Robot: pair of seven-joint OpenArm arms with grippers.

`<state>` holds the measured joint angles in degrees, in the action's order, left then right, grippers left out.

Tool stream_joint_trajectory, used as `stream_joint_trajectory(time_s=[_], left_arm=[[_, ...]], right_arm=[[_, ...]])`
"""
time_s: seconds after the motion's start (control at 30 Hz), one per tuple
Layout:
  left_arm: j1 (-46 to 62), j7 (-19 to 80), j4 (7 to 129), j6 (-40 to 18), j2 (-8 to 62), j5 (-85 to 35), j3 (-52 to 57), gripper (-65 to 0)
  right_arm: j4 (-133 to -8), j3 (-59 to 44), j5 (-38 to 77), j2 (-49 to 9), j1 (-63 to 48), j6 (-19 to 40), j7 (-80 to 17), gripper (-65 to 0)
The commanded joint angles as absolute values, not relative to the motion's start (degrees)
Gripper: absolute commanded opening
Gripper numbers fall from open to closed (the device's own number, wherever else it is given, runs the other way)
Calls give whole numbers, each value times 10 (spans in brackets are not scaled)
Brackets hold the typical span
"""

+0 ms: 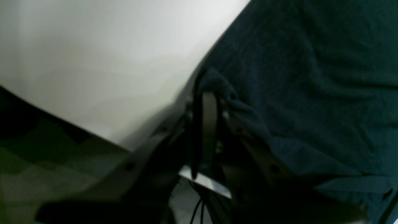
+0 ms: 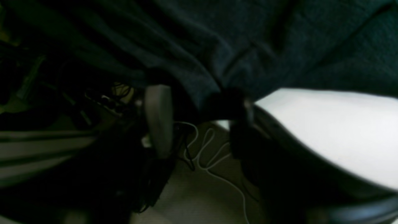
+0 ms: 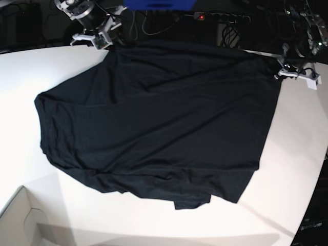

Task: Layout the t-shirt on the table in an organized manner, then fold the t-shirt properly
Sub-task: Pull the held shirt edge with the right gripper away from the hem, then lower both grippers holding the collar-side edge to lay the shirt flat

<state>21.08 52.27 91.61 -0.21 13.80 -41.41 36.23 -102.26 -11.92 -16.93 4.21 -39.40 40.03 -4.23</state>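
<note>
Black t-shirt (image 3: 154, 123) spanning table's (image 3: 297, 154) far edge

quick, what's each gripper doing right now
left gripper: shut on the t-shirt at its edge.
right gripper: fingers apart around a t-shirt fold; whether it grips cannot be told.

No words, numbers, labels or signs can be read in any of the views. The t-shirt (image 3: 154, 123) is plain black with no print, and the white worktop (image 3: 292, 169) has no writing on it
</note>
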Motion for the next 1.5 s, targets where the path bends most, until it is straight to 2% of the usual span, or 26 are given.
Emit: stream_joint_trajectory(time_s=[0.0,0.03,0.07,0.37,0.57,1.07,1.3,1.47], left_arm=[[210,518,924,-3,146,-420,365,-650],[210,518,926,-3,146,-420,365,-650],[210,519,928,-3,146,-420,365,-650],[210,520,933,-3,146,-421,366,-650],[213,520,978,-3,146,-421,366,-650],[119,521,985,-1,146,-421,362,-650],[52,521,984,-1,146,-419,361,-650],[6,521,963,1,147,-415,341,-650]], right_arm=[[-1033,-120,-161,40,-397,400,-26,-542],[-1034,-122,-161,39,-391,400,-26,-613],[-1036,-124,-161,39,-385,400,-27,-650],[-1113,-138,-160,22,-375,400,-26,-650],[-1144,-135,-160,16,-371,400,-24,-650],[-1138,-136,-160,16,-262,400,-30,-650],[-1093,-137,-161,15,-184,400,-80,-650],[-1057,-135,-161,-3,-158,400,-80,-650]])
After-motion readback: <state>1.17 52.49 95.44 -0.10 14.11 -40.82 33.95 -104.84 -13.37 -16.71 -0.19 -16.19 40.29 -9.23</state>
